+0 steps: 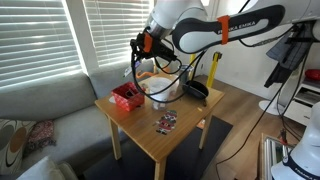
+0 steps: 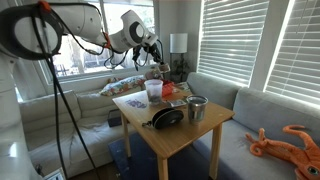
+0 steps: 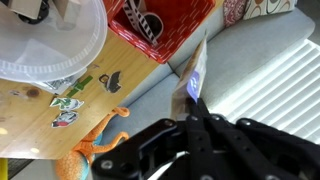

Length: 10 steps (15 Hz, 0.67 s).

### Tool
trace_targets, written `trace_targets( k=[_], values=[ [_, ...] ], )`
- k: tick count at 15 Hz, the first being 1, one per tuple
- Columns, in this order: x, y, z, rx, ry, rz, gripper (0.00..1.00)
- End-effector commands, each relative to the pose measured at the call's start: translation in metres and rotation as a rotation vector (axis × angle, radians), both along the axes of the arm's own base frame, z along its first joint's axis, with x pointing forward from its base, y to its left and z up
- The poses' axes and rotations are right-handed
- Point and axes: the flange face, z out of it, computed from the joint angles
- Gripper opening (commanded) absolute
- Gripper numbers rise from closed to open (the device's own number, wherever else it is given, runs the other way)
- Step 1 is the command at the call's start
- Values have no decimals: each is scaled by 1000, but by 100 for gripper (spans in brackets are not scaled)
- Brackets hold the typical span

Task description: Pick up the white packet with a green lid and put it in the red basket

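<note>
In the wrist view my gripper point(image 3: 196, 105) is shut on the white packet point(image 3: 197, 72), which sticks out past the fingertips. Its green lid is hidden. The red basket point(image 3: 160, 25) lies at the top of that view, off to one side of the packet and not below it. In both exterior views the gripper point(image 1: 143, 47) point(image 2: 152, 52) hangs above the wooden table, higher than the red basket point(image 1: 125, 95) point(image 2: 172, 92). The packet is small but can be made out there.
On the wooden table point(image 1: 190, 125) stand a round white tub point(image 1: 160, 88) point(image 3: 50, 40), a dark multicoloured packet point(image 1: 166, 122), a black case point(image 2: 167, 117) and a metal cup point(image 2: 196, 107). An orange toy lies at the table edge. A grey sofa point(image 1: 40, 110) borders the table.
</note>
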Motion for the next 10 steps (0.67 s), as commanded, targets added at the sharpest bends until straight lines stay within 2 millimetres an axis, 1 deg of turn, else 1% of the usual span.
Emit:
trace_targets(
  k=[1,2,3,4,5,6,8,9,10],
  values=[
    [8,18,1,-71,38,7,0],
    [8,16,-2,-92,39,-12,0],
    [9,13,-5,-89,56,-15,26],
    [10,10,-7,-85,70,-29,28],
    [11,9,-8,-75,78,-35,33],
    [9,9,-4,-64,79,-28,40],
    [4,18,5,-33,62,31,54],
    [-5,31,16,-29,38,94,62],
    [6,14,-3,-54,61,26,43]
  ],
)
